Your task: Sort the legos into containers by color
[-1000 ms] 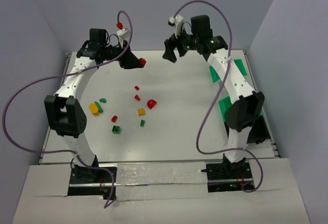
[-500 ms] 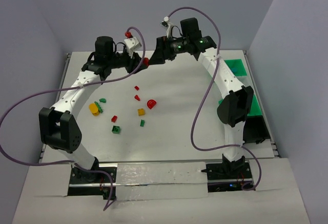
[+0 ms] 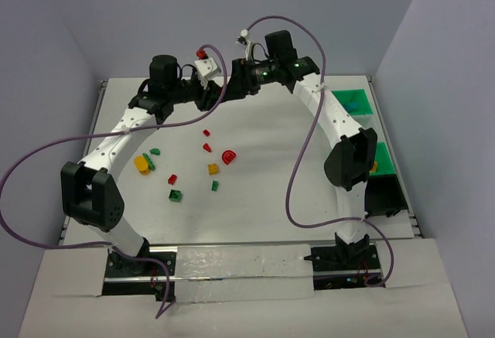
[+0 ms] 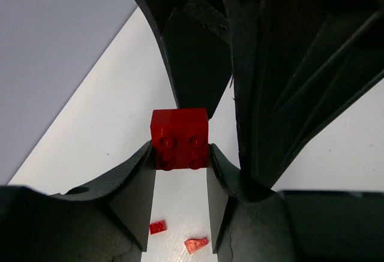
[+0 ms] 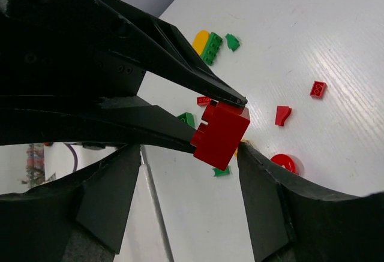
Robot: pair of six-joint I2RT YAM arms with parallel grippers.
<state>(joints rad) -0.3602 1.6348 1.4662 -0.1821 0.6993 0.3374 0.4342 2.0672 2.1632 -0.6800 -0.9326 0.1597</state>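
Aloft, left gripper [image 4: 180, 161]: narrow, pinching a glossy translucent red four-stud plastic brick [image 4: 179, 131].
Right gripper [image 5: 189, 166]: jaws apart, straddling that brick, with a gap on one side.
Top view alone: bright green plastic bins [image 3: 352, 100] at the right edge of the matte white table [image 3: 294, 199].
Below: small loose red, yellow and green bricks [image 3: 213, 169].

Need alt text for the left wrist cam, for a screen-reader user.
A red brick, studs visible, is pinched between the two black fingertips of the left gripper above a white table. The black fingers of the right gripper fill the top right, one directly behind the brick. Two small red pieces lie on the table below.
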